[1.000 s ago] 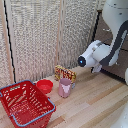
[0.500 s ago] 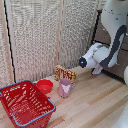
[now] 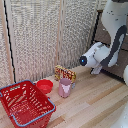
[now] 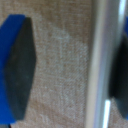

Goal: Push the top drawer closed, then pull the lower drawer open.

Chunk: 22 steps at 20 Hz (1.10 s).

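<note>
Close up, a silver bar handle (image 4: 102, 60) stands between the spread gripper (image 4: 70, 67) pads, beside one pad

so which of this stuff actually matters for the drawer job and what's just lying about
For the job:
- tool, open
- silver bar handle, between the tool's fingers
- drawer front behind it; which drawer cannot be told
- brown cabinet

Lying about:
- red basket
- red bowl
- pink cup
- yellow box
</note>
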Available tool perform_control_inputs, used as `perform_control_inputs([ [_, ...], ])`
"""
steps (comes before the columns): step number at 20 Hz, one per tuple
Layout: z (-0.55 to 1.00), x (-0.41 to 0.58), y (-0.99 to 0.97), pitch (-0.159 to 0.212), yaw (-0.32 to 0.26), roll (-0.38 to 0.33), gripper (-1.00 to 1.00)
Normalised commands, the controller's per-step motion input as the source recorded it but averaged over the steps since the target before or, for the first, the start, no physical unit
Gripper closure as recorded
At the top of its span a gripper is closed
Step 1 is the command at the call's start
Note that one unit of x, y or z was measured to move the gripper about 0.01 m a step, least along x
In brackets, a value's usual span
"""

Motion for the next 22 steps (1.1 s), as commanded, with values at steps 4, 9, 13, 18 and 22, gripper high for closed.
perform_control_inputs([
  [4,0.34,-0.032,-0.1,0.0,0.076,0.138,1.0],
  [9,0.34,-0.041,0.1,0.0,0.053,0.132,1.0],
  [13,0.47,0.0,0.29,0.0,0.06,0.126,1.0],
  [18,0.38,0.0,0.35,0.0,0.057,0.11,1.0],
  [22,0.28,0.0,0.44,0.0,0.048,0.081,1.0],
])
